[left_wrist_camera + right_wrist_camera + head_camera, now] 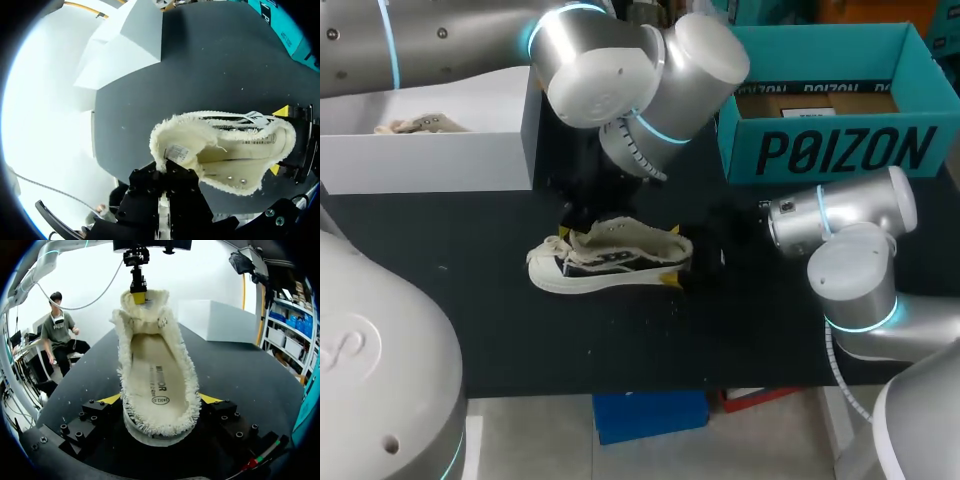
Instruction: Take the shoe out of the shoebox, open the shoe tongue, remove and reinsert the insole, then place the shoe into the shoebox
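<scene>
Looking down on the bench (450,290), you'll find the shoe (610,260) in the middle of the dark top, toe toward your left side and heel toward your right, outside both boxes.

Your right jaws are closed on it at the heel. In the right wrist view the two yellow tips (111,399) press the frayed cream collar from either side, and the heel sits squarely between them.

Your left jaws grip the tongue (175,150) at the far end of the opening. In the left wrist view its edge runs straight into the black fingers (150,182). From the right wrist you can see one yellow tip of the left jaws on the tongue's upper edge, which stands raised above the opening. So both jaws hold the one shoe, one at each end.

The insole (157,372) lies flat inside the shoe, showing from the heel up to the foot of the tongue.

Now the containers. The white box (440,160) stands at the far left of the bench, behind the shoe and apart from it. In it lies a second cream shoe (420,125), and only its top shows above the wall. The teal box (840,150) stands open at the far right, with brown cardboard (815,103) on its floor. Your left arm (640,70) comes in over the gap between the two boxes and hides the bench beneath it.
</scene>
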Action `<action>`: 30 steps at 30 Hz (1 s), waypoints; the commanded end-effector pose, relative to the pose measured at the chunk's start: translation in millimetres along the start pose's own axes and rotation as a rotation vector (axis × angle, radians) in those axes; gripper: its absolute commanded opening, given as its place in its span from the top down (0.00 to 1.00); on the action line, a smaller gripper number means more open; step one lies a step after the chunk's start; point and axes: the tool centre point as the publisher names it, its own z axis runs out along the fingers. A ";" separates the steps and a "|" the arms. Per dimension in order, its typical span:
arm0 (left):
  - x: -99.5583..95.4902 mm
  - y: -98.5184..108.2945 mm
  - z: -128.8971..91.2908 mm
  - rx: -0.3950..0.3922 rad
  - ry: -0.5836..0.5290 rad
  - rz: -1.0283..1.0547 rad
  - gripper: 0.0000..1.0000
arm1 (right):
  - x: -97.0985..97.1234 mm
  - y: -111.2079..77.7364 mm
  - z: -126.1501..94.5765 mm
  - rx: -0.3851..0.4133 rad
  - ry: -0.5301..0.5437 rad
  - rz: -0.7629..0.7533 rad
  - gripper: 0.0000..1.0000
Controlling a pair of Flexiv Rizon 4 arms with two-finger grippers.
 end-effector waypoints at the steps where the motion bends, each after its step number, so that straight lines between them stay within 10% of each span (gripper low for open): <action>1: -13.1 3.6 15.6 -0.024 0.020 -0.014 0.25 | -2.5 -4.3 -0.4 0.004 -0.005 0.003 1.00; 2: -16.2 4.9 18.6 -0.030 0.025 -0.025 0.00 | -2.5 -4.3 -0.4 0.004 -0.005 0.003 1.00; 30: -51.1 20.9 66.4 -0.149 0.107 -0.148 0.00 | -2.5 -4.3 -0.4 0.004 -0.005 0.003 1.00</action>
